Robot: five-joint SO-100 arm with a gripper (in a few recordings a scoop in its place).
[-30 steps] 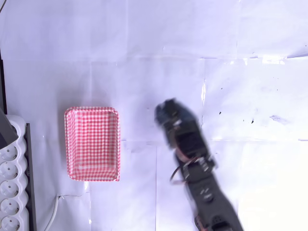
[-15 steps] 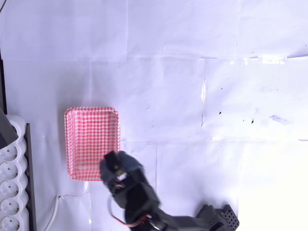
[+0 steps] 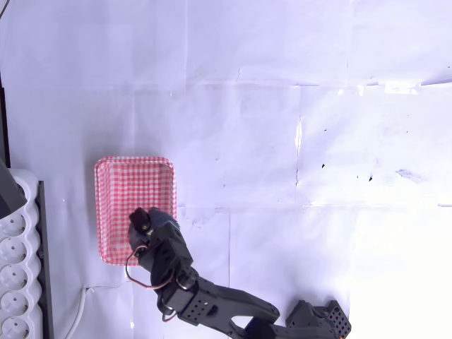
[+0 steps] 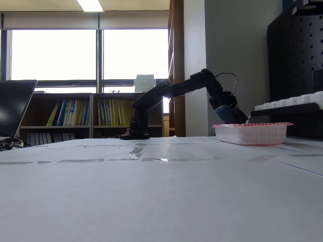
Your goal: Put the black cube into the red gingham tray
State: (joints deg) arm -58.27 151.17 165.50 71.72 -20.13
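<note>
tray: red gingham tray (image 3: 134, 183) flat on tabletop (image 3: 282, 141), long axis top-to-bottom in overhead view
fingers: gripper (image 3: 141, 222) above tray's lower part; finger spread cannot be told
black cube: cannot make out

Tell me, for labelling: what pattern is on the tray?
Red-and-white gingham check on the tray, clearest in the overhead view.

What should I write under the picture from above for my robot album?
From above: the robot's claw reaches over the near end of the red gingham tray on the white table.
</note>
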